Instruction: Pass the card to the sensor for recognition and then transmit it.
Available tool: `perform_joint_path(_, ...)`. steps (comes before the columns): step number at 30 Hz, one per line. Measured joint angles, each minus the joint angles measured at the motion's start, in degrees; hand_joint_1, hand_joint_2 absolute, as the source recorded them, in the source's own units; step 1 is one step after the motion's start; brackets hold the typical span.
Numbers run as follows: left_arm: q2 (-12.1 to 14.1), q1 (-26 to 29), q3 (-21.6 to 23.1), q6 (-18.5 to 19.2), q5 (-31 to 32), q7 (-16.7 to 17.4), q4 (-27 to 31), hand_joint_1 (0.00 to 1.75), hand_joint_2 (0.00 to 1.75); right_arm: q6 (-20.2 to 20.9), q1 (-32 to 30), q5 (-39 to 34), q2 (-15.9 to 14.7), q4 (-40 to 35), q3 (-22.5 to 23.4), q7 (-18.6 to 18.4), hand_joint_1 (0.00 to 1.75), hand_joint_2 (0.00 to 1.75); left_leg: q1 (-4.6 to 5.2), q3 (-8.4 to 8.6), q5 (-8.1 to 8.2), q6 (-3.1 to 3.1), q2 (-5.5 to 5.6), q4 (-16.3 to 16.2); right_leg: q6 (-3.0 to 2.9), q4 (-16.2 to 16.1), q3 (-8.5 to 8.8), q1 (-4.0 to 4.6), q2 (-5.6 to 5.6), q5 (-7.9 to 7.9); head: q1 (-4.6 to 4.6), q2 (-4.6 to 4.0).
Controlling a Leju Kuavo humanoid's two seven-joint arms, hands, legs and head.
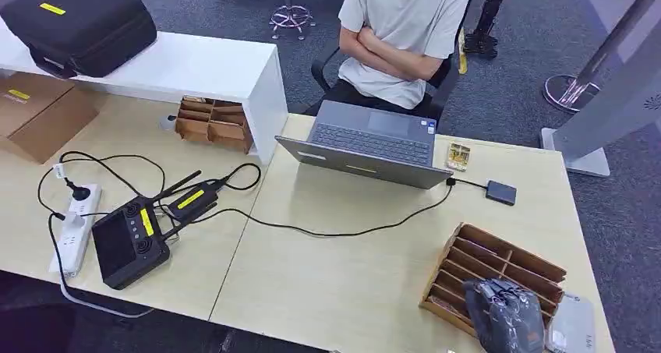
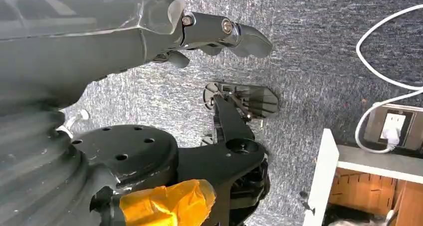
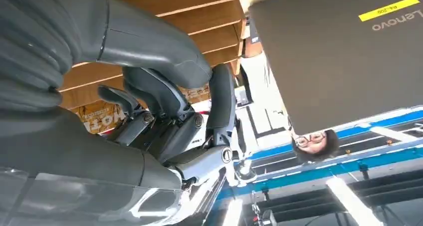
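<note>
Dark, glossy right hand (image 1: 505,315) hangs over the slatted wooden card rack (image 1: 499,271) at the desk's near right, fingers (image 3: 164,99) loosely curled, can't tell if they're pinching a card. Left hand (image 2: 149,31) dangles above speckled grey carpet (image 2: 309,51), fingers straight, empty. Small dark sensor box (image 1: 500,192) sits cabled beside the laptop (image 1: 366,144).

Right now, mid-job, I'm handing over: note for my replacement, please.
Left hand: hangs by the floor, holds nothing.
Right hand: fingers curled, thumb and index tips together, over the wooden rack at the right front of the table; no card seen in it.
Sensor: small dark box right of the laptop, cabled to it.
Done: no step. Left: take card, show to sensor, pass on.
</note>
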State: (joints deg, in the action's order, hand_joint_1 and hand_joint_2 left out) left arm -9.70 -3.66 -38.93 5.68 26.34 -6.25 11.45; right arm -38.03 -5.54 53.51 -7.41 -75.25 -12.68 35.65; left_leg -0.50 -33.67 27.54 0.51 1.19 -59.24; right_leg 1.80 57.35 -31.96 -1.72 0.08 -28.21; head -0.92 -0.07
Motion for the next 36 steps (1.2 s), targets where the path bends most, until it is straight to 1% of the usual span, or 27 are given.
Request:
perform_joint_path(1,0.0,0.0,0.0,0.0,0.0,0.0,0.0,0.00,1.75,0.0,0.0,0.0,0.1,0.0,0.2,0.0,1.68,1.75,0.00,0.00,0.00,0.00,0.00,0.0,0.00,0.0,0.00,0.00,0.00,0.00,0.00,0.00)
perform_joint_path(3,0.0,0.0,0.0,0.0,0.0,0.0,0.0,0.00,1.75,0.0,0.0,0.0,0.2,0.0,0.4,0.0,0.00,1.75,0.00,0.00,0.00,0.00,0.00,0.0,0.00,0.0,0.00,0.00,0.00,0.00,0.00,0.00)
perform_joint_path(8,0.0,0.0,0.0,0.0,0.0,0.0,0.0,0.00,1.75,0.0,-0.1,0.0,0.3,0.0,0.5,-0.7,0.00,1.75,-0.01,0.00,0.00,0.00,0.00,0.0,0.00,0.0,-0.01,0.01,0.00,0.00,0.00,0.00)
perform_joint_path(20,0.0,0.0,-0.1,0.0,0.0,0.0,0.0,0.00,1.75,0.0,-0.7,-0.1,0.3,-0.5,0.5,-0.6,0.00,1.75,0.00,0.00,0.00,0.00,0.00,0.0,0.00,0.0,-0.01,0.00,0.00,0.00,0.00,0.00)
perform_joint_path(29,0.0,0.0,-0.5,0.0,0.0,0.0,0.0,0.00,1.75,0.0,-2.3,-0.4,0.3,-4.7,0.3,-0.8,0.00,1.75,-0.01,-0.01,0.00,0.00,0.00,0.0,0.00,0.0,-0.01,0.01,0.00,-0.01,0.00,0.00)
perform_joint_path(33,0.0,0.0,-0.6,-0.1,0.0,0.0,0.0,0.00,1.75,0.0,-3.2,-1.2,0.3,-7.4,0.3,1.4,0.00,1.75,-0.01,-0.01,0.00,0.00,0.00,0.0,0.00,0.0,-0.01,0.00,0.00,-0.01,0.00,0.00)
perform_joint_path(36,0.0,0.0,-0.9,-0.2,0.0,-0.2,0.0,0.00,1.75,0.0,-4.5,-2.0,0.4,-11.4,0.3,3.7,0.00,1.75,-0.01,-0.02,0.00,0.00,0.00,0.0,0.00,0.0,-0.01,0.00,-0.01,-0.01,0.00,0.00)
